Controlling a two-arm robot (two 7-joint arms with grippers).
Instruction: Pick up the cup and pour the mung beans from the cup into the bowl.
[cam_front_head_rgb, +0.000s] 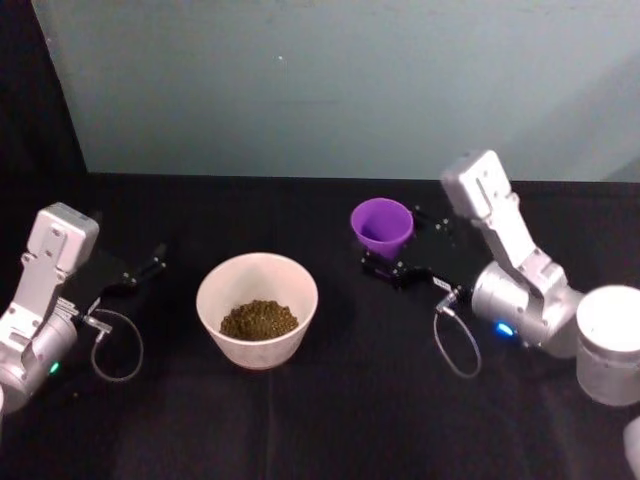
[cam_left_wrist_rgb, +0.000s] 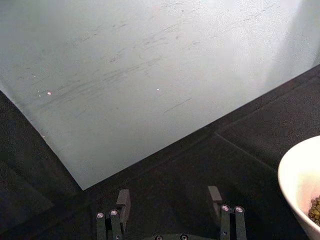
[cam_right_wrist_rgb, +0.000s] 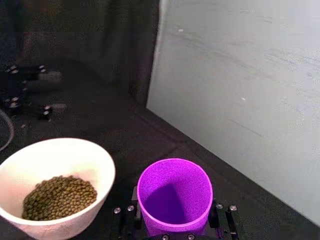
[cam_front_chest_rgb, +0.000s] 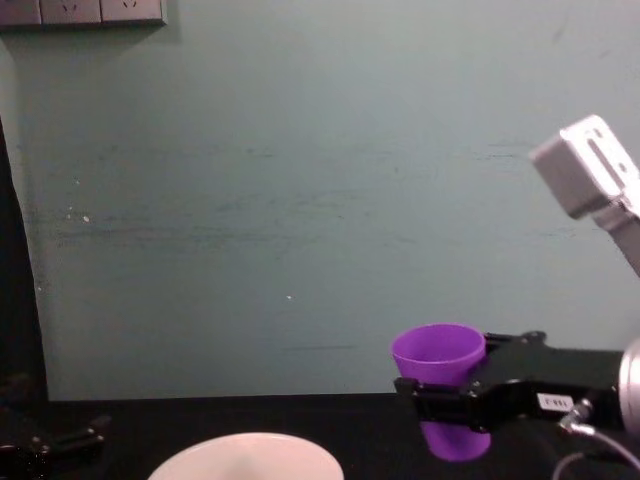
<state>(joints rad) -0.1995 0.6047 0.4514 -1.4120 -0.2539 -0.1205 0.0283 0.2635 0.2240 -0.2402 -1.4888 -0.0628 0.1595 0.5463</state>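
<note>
The work surface is a table draped in black cloth, backed at the far side by a pale blue-green wall marked with faint scuffs; dark curtain is seen at the far left. In the chest view a strip of wall sockets is mounted high on the left.

One bowl, one cup and one heap of mung beans are counted, along with two grippers.

The bowl is wide, round and pale pinkish-white with a smooth rim, and is placed near the middle of the table. The mung beans, small olive-brown grains, are piled in its bottom. The cup is bright purple, smooth, tapered and without a handle; it is held upright to the right of the bowl and farther back, and its inside appears empty in the right wrist view.

The right gripper is closed around the cup's middle, a finger on each side. The left gripper is parked at the left of the bowl, its fingers spread apart and holding nothing.
</note>
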